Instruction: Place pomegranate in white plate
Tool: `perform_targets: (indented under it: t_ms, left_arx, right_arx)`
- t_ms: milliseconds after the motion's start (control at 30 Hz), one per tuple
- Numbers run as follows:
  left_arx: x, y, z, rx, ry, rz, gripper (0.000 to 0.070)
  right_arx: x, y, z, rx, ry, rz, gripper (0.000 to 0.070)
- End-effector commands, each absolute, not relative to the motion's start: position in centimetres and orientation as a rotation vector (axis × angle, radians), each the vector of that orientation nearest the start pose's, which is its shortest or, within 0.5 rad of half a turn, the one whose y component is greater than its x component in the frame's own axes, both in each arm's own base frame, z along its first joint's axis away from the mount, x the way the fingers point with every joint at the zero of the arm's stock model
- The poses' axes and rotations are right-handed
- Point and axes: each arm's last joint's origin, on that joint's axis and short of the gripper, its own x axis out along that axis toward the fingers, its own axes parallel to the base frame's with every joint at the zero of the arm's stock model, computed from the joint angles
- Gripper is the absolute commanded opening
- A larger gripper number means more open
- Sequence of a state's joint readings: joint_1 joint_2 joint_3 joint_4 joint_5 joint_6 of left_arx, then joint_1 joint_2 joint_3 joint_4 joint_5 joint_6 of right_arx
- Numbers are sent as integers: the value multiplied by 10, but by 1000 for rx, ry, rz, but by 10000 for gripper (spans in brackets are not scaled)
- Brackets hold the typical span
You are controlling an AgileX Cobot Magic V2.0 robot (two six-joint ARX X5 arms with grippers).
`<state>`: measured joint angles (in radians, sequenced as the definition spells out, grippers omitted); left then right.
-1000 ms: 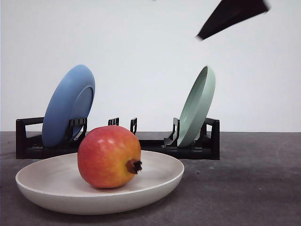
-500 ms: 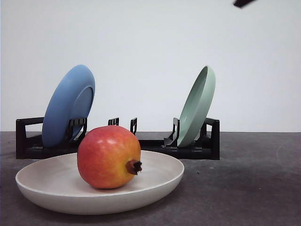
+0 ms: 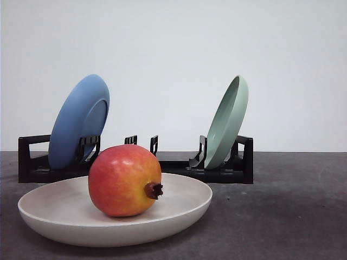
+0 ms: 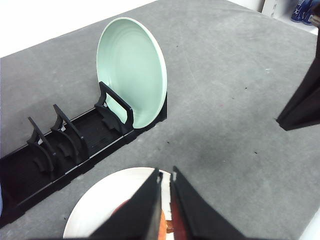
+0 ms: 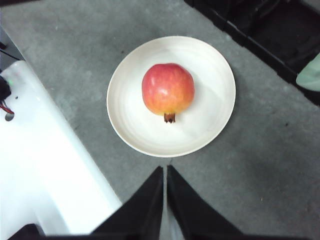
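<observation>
The round red-and-yellow pomegranate rests inside the shallow cream-white round plate, in front of the black dish rack. Both the left gripper and the right gripper have their fingers pressed together on nothing, so the placing looks finished.

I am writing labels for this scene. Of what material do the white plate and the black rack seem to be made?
The white plate looks like matte ceramic or melamine: cream, no glare, faint concentric rings; which of the two cannot be told. The black rack looks like moulded plastic: a uniform dull black with thin shaped dividers.
</observation>
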<state>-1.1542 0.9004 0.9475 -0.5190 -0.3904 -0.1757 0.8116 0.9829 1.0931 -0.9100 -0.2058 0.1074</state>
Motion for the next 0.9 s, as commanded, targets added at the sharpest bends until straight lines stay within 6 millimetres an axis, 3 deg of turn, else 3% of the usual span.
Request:
perform_targets:
  t_ms: [0,433,567,700,867]
  left_arx:
    - [83,-164,343,161,397,-724,3]
    - [83,-164,343,181,386,-722,7]
    - [88,-158,348,220,319,-632,28]
    - [104,-141,364,185,189,-552,28]
    - [124,-103,388,89,16,-493,28]
  right_arx:
    - [118,136,346,-162,817,933,2]
    - [121,139,351,-141,754,945,2]
    - [122,139,352,-137,741,947,2]
    - [123,141,354,-127,711,953,2]
    - [123,141,355,-123,701,954,2]
